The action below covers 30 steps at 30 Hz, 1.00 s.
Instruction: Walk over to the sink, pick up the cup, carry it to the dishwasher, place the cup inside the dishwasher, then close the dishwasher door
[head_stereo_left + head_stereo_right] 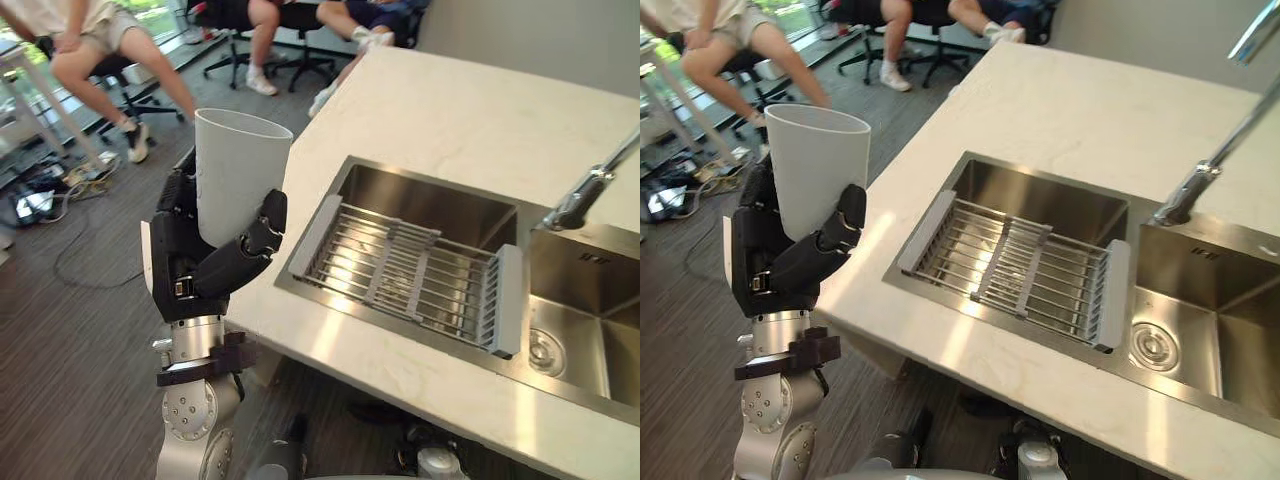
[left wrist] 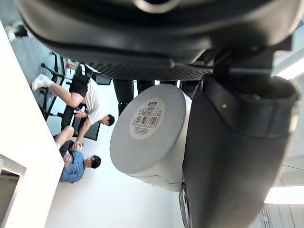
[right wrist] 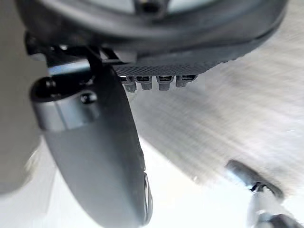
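Observation:
A tall white cup [image 1: 235, 170] stands upright in my left hand [image 1: 200, 260], whose dark fingers and thumb are curled round its lower half. Hand and cup hang over the floor, just left of the counter's edge and level with the sink [image 1: 350, 190]. In the left wrist view the cup's round base [image 2: 147, 137] with a barcode label shows beside the thumb [image 2: 232, 156]. My right hand [image 3: 95, 156] appears in the right wrist view above a grey floor, its fingers straight and holding nothing.
The pale counter [image 1: 450, 110] holds a steel double sink with a wire rack [image 1: 410, 270] across the left basin and a faucet [image 1: 590, 190] at the right. Several people sit on office chairs [image 1: 110, 70] at the back left. Cables [image 1: 40, 200] lie on the floor there.

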### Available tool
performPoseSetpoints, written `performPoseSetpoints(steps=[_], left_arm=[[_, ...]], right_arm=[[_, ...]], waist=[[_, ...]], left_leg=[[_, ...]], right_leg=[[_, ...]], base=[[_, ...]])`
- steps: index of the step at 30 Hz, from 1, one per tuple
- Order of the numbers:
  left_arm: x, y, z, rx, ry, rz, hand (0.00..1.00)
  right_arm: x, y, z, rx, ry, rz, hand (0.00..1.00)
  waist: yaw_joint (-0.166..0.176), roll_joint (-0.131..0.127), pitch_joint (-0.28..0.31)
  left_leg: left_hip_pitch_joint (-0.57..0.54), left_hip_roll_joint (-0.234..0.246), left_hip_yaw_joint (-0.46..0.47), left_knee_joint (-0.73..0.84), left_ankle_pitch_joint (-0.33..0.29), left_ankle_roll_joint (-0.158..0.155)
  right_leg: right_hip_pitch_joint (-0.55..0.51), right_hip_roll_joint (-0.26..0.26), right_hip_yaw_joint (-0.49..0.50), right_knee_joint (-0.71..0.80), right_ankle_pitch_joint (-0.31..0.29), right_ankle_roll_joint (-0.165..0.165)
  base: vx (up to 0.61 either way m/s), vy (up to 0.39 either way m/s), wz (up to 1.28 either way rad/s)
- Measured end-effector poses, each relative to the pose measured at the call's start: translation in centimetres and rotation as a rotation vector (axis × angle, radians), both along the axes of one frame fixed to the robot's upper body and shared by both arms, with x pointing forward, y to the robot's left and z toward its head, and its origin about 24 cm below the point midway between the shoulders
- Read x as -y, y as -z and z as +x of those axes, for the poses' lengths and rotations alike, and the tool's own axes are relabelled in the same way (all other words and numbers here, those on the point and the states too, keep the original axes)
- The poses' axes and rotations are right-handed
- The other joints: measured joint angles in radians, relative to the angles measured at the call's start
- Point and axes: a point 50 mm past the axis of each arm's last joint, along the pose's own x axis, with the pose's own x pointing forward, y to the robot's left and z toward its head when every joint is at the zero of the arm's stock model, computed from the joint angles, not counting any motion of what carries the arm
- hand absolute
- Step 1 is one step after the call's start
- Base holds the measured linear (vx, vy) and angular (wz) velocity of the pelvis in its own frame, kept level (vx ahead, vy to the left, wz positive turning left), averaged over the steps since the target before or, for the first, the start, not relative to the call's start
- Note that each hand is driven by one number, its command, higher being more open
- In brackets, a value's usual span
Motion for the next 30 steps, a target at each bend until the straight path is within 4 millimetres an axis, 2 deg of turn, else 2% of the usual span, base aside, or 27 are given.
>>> performPoseSetpoints(steps=[1, 2, 3, 4, 5, 6, 8, 9, 12, 13, 14, 15, 17, 18, 19, 23, 26, 30], left_arm=[[0.8, 0.1, -0.1, -0.007, 0.037, -0.018, 0.00], [1.2, 0.1, -0.2, -0.011, 0.056, -0.023, 0.00], [1.7, 0.1, -0.2, -0.010, 0.087, -0.021, 0.00], [1.9, 0.0, -0.2, -0.003, 0.102, -0.017, 0.00], [2.0, -0.1, -0.2, 0.004, 0.109, -0.016, 0.00], [2.2, -0.3, -0.1, 0.018, 0.117, -0.022, 0.00], [2.4, -0.7, 0.0, 0.035, 0.138, -0.040, 0.00], [3.1, -1.2, 0.3, 0.064, 0.185, -0.051, 0.00], [4.0, -1.1, 0.7, 0.074, 0.251, -0.027, 0.00], [4.2, -0.9, 0.9, 0.065, 0.267, -0.021, 0.00], [4.4, -0.3, 1.1, 0.037, 0.283, -0.006, 0.00], [4.4, 0.4, 1.5, 0.008, 0.282, 0.010, 0.00], [4.5, 1.0, 1.9, -0.020, 0.280, 0.015, 0.00], [4.6, 1.3, 2.1, -0.035, 0.285, 0.027, 0.00], [4.5, 1.6, 2.2, -0.046, 0.291, 0.049, 0.00], [3.0, 1.8, 2.6, -0.056, 0.230, 0.067, 0.00], [1.9, 2.1, 2.5, -0.072, 0.181, 0.070, 0.00], [1.5, 3.0, 1.4, -0.123, 0.174, 0.055, 0.00]], right_arm=[[0.4, -0.4, 0.7, 0.024, -0.002, -0.019, 1.00], [0.5, -0.5, 1.0, 0.031, -0.002, -0.025, 1.00], [0.6, -0.7, 1.2, 0.040, 0.001, -0.028, 1.00], [0.8, -0.7, 1.3, 0.040, 0.009, -0.033, 1.00], [1.0, -0.7, 1.3, 0.043, 0.018, -0.039, 1.00], [1.4, -0.9, 1.1, 0.053, 0.027, -0.050, 1.00], [1.4, -1.3, 0.9, 0.073, 0.031, -0.047, 1.00], [1.0, -1.7, 1.2, 0.093, 0.021, -0.037, 1.00], [0.6, -1.7, 1.2, 0.092, 0.019, -0.021, 1.00], [0.5, -1.6, 1.1, 0.089, 0.023, -0.015, 1.00], [0.2, -1.4, 0.9, 0.077, 0.034, -0.002, 1.00], [-0.1, -1.0, 0.6, 0.058, 0.039, 0.011, 1.00], [-0.1, -0.6, 0.2, 0.037, 0.043, 0.016, 1.00], [0.3, 0.0, -0.3, 0.005, 0.042, 0.013, 1.00], [1.1, 0.8, -1.2, -0.046, 0.051, 0.028, 1.00], [4.8, 1.6, -3.6, -0.105, 0.172, 0.026, 1.00], [5.6, 1.6, -3.9, -0.108, 0.176, 0.007, 1.00], [5.8, 1.9, -3.8, -0.114, 0.181, 0.001, 1.00]], waist=[[-0.008, 0.026, 0.014], [-0.009, 0.035, 0.016], [-0.021, 0.038, 0.011], [-0.037, 0.037, 0.011], [-0.039, 0.033, 0.012], [-0.042, 0.025, 0.013], [-0.053, 0.028, 0.006], [-0.067, 0.034, 0.002], [-0.077, 0.037, -0.016], [-0.080, 0.038, -0.027], [-0.086, 0.018, -0.042], [-0.093, 0.004, -0.059], [-0.109, 0.004, -0.069], [-0.114, 0.013, -0.073], [-0.112, 0.012, -0.073], [-0.114, 0.003, -0.074], [-0.114, -0.012, -0.075], [-0.114, -0.010, -0.076]], left_leg=[[-0.007, 0.021, -0.035, -0.020, 0.033, -0.013], [-0.006, 0.031, -0.043, -0.046, 0.063, -0.014], [0.001, 0.046, 0.006, -0.121, 0.102, 0.025], [-0.022, 0.048, 0.104, -0.083, 0.070, 0.067], [-0.040, 0.047, 0.178, -0.031, 0.050, 0.085], [-0.044, 0.051, 0.331, 0.090, 0.006, 0.111], [-0.018, 0.062, 0.423, 0.147, -0.061, 0.115], [0.007, 0.074, 0.456, 0.172, -0.119, 0.122], [0.036, 0.090, 0.512, 0.173, -0.175, 0.131], [0.046, 0.084, 0.522, 0.134, -0.174, 0.114], [0.070, 0.051, 0.524, 0.058, -0.152, 0.114], [0.106, 0.024, 0.534, -0.031, -0.145, 0.111], [0.140, 0.006, 0.547, -0.101, -0.135, 0.114], [0.150, 0.005, 0.549, -0.118, -0.069, 0.118], [0.163, -0.004, 0.542, -0.121, -0.041, 0.141], [0.176, -0.032, 0.519, -0.135, -0.031, 0.155], [0.187, -0.034, 0.515, -0.147, -0.032, 0.155], [0.214, -0.039, 0.489, -0.159, -0.044, 0.151]], right_leg=[[-0.002, 0.030, -0.050, 0.001, 0.008, -0.018], [-0.002, 0.042, -0.078, 0.005, 0.011, -0.028], [-0.010, 0.032, -0.145, -0.002, 0.020, -0.051], [-0.015, 0.022, -0.193, -0.006, 0.031, -0.058], [-0.023, 0.010, -0.216, -0.004, 0.035, -0.058], [-0.036, -0.022, -0.253, 0.001, 0.049, -0.053], [-0.050, -0.047, -0.290, 0.001, 0.063, -0.049], [-0.057, -0.061, -0.328, 0.000, 0.070, -0.039], [-0.054, -0.074, -0.366, 0.002, 0.076, -0.022], [-0.056, -0.078, -0.373, 0.010, 0.075, -0.014], [-0.056, -0.097, -0.373, -0.011, 0.076, -0.007], [-0.037, -0.115, -0.378, -0.059, 0.093, 0.013], [0.000, -0.120, -0.378, -0.134, 0.129, 0.015], [0.024, -0.117, -0.390, -0.163, 0.151, 0.037], [0.050, -0.120, -0.399, -0.176, 0.159, 0.048], [0.073, -0.137, -0.400, -0.184, 0.163, 0.050], [0.085, -0.137, -0.402, -0.192, 0.167, 0.056], [0.099, -0.148, -0.432, -0.148, 0.166, 0.054]], base=[[-0.26, -0.225, 1.16], [-0.27, -0.197, 1.32], [-0.25, -0.135, 1.30], [-0.23, -0.116, 1.32], [-0.21, -0.096, 1.18], [-0.12, -0.068, 0.86], [-0.15, 0.017, 0.86], [-0.19, 0.102, 0.76], [-0.13, 0.146, 0.44], [-0.11, 0.187, 0.31], [-0.07, 0.179, 0.29], [-0.03, 0.146, 0.31], [0.06, 0.126, 0.47], [0.10, 0.140, 0.47], [0.08, 0.098, 0.38], [0.11, 0.065, 0.28], [0.06, -0.015, 0.03], [0.01, -0.016, 0.15]])
